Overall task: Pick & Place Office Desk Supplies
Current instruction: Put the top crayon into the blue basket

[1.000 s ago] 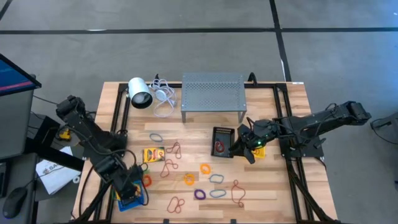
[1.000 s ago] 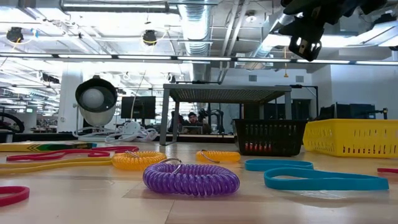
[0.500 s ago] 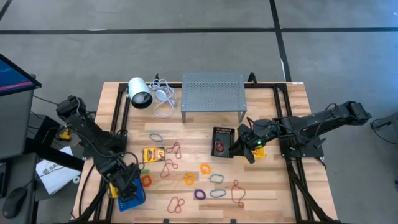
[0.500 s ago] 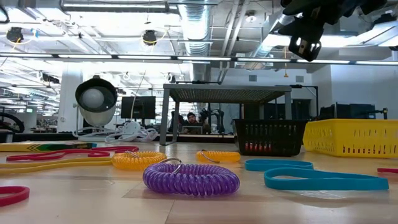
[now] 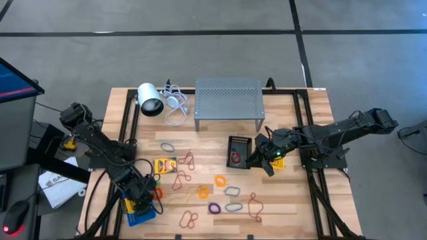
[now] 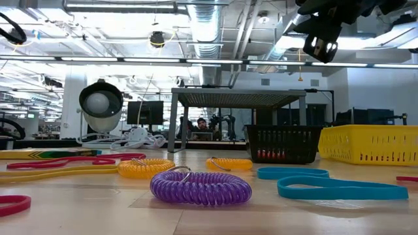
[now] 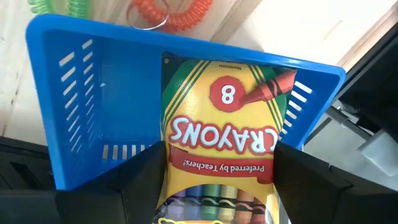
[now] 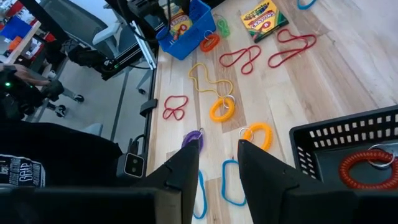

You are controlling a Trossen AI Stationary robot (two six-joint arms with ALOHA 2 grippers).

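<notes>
My left gripper [image 5: 141,199] hangs over the blue bin [image 5: 135,215] at the table's near left corner, shut on a yellow crayon box [image 7: 224,118] that reaches down into the bin [image 7: 74,106]. A second crayon box [image 5: 165,165] lies flat on the table. Coil loops and thin bands in orange, purple, red and pale blue [image 5: 213,193] are scattered over the near middle. My right gripper [image 5: 267,159] hangs mostly shut in the air beside the black bin [image 5: 238,151], which holds a red coil [image 8: 367,167]. The yellow bin [image 6: 372,143] stands right of the black one. My left gripper pinches the crayon box by its two long side edges [image 7: 171,162] between its two fingers, around the middle of its length. The fingers come steeply from above. The box is held nearly flat between them, its printed face showing, its lower end inside the blue bin.
At the far edge stand a white cylinder [image 5: 151,100] with its white cable [image 5: 175,107] and a grey perforated metal stand [image 5: 228,100]. An orange coil [image 7: 168,11] and a green one [image 7: 56,5] lie just outside the blue bin. A person sits far behind the table [image 6: 201,128].
My left gripper has sunk toward the blue bin with the crayon box, whose lower end now reaches into the bin.
</notes>
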